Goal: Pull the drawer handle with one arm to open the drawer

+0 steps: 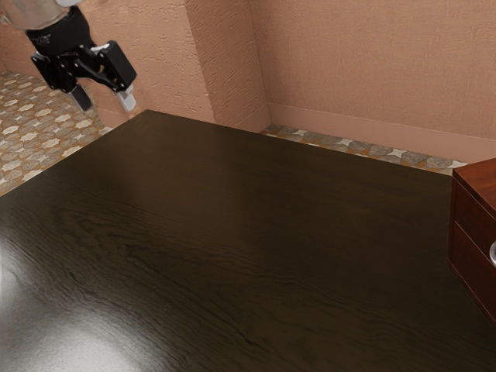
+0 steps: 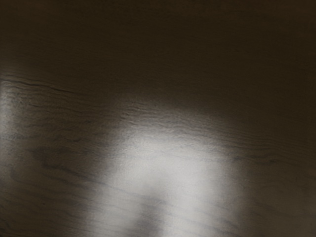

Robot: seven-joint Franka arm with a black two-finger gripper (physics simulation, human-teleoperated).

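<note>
A reddish-brown wooden drawer cabinet (image 1: pixel 473 232) stands at the exterior view's right edge, cut off by the frame. Two drawer fronts show, and a pale metal handle (image 1: pixel 493 253) peeks in at the edge. Both drawer fronts sit flush with the cabinet. My black gripper (image 1: pixel 104 98) hangs high at the exterior view's upper left, far from the cabinet, open, with nothing between its pale-tipped fingers (image 1: pixel 127 100). In the wrist view, dark table wood (image 2: pixel 158 98) with a bright glare patch lies under the hand.
The dark wooden table (image 1: pixel 232 248) spans most of the exterior view between gripper and cabinet. Peach walls (image 1: pixel 372 54) and a patterned tile floor (image 1: pixel 31 132) lie beyond its far edge.
</note>
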